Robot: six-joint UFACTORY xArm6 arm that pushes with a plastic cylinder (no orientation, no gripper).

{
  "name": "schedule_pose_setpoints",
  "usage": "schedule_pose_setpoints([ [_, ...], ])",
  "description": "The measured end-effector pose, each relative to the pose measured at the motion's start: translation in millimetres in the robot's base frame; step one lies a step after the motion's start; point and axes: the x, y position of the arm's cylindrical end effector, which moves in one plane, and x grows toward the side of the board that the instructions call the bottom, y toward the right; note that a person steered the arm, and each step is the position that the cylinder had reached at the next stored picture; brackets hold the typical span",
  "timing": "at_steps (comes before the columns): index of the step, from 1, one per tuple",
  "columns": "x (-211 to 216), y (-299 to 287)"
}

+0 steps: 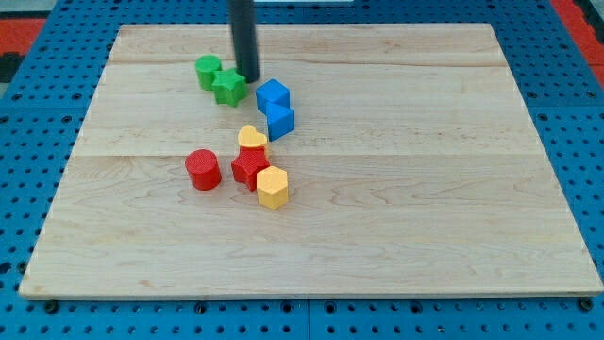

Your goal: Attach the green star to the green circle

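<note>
The camera view shows 1 pale wooden desk [396, 189] made of long planks, lying on a blue pegboard [57, 38] full of small holes. A strip of red [576, 14] shows at the view's top right corner.

My tip [249, 79] is the lower end of a straight dark rod coming down from the view's top edge. There are no fingers on this arm, so nothing is spread, pressed together or pinching. The tip sits at about 1 o'clock from the green star [228, 88], right against its upper right side; whether it truly touches I cannot tell.

The green circle [209, 71] stands at about 10 o'clock from the star, and the 2 look to be touching.

At about 4 o'clock from the star lie 2 blue blocks: 1 blue block [272, 95] and, just below it and touching, a second blue block [280, 121]. Further toward the view's bottom sits a yellow heart [252, 138] resting against a red star [249, 167], with a yellow hexagon [272, 187] at the star's 4 o'clock, touching it. A red cylinder [202, 170] stands apart at the red star's 9 o'clock.
</note>
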Motion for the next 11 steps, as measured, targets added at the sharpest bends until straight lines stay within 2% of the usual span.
schedule_pose_setpoints([
  [1, 13.3, -64.6],
  [2, -6.5, -20.3],
  [3, -8.1, 26.7],
  [4, 32.0, -7.9],
  [5, 37.6, -33.7],
  [6, 13.9, -35.2],
  [7, 46.6, 4.9],
  [8, 68.8, -38.8],
  [9, 67.5, -43.1],
  [10, 40.9, -50.3],
  [11, 58.0, -9.9],
])
